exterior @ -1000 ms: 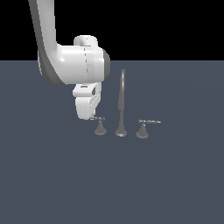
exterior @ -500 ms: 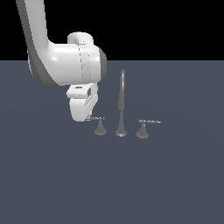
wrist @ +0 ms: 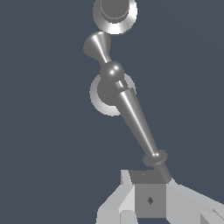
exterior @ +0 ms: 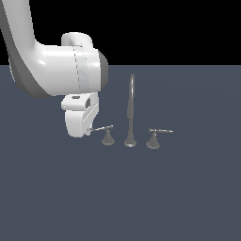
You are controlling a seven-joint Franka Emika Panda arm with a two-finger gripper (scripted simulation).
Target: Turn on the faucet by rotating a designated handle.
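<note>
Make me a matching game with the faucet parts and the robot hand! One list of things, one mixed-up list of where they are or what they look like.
Things:
1. spout
2. handle
3. twin handle
4. hand

Descriptions:
A. white, at the tip of a lever bar
B. tall, thin and arched, in the middle
C. bar points to the exterior view's right
D. bar points to the exterior view's left, toward the white arm

Pairs: 1-B, 2-D, 3-C, 4-A
</note>
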